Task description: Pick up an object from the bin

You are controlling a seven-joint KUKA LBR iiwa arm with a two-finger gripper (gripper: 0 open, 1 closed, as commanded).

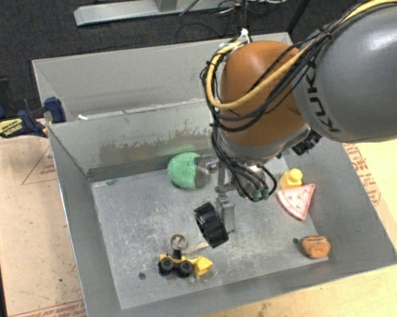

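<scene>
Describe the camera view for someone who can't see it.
A robot arm's pincer hangs low in a grey metal bin, right beside a small black object. Scattered around: a green lump, a pink wedge, a yellow-and-black toy.

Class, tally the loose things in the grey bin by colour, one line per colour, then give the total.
Green: 1, blob
Black: 1, cylinder
Yellow and black: 1, toy truck
Yellow: 1, peg
Pink: 1, wedge
Orange: 1, lump
Grey: 1, ring
Total: 7
</scene>
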